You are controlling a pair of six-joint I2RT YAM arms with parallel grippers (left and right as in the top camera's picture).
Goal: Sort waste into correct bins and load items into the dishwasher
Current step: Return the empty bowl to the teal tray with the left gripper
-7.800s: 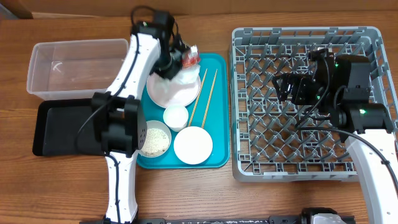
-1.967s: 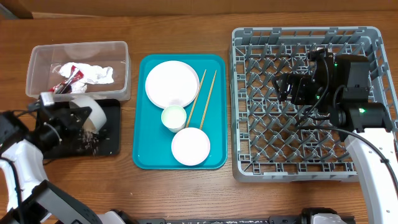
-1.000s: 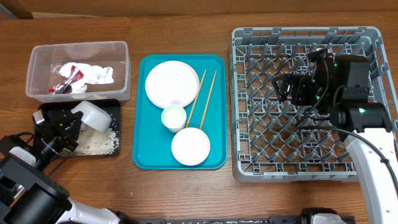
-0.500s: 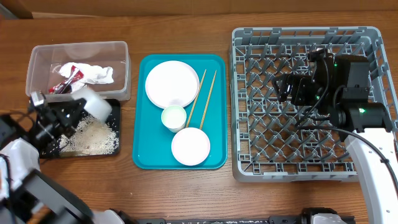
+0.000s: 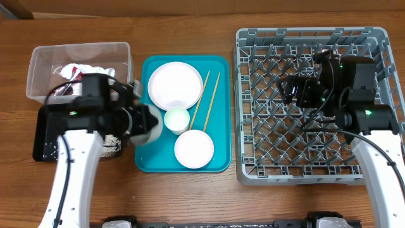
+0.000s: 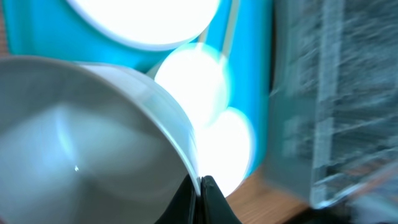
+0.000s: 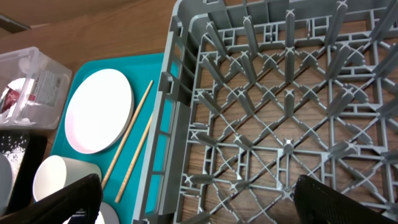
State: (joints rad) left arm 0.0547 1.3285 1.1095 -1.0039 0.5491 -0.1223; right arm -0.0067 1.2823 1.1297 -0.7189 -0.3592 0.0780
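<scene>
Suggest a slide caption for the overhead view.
Left end effector holds a white bowl over the teal tray; rice in the black tray; right end effector hovers above the grey rack.

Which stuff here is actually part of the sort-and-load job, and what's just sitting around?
Job: wrapper, tissue, clear tub, rice, black tray, held bowl, plate, cup, white bowl, chopsticks, dish rack.

Just there: teal tray, table.
</scene>
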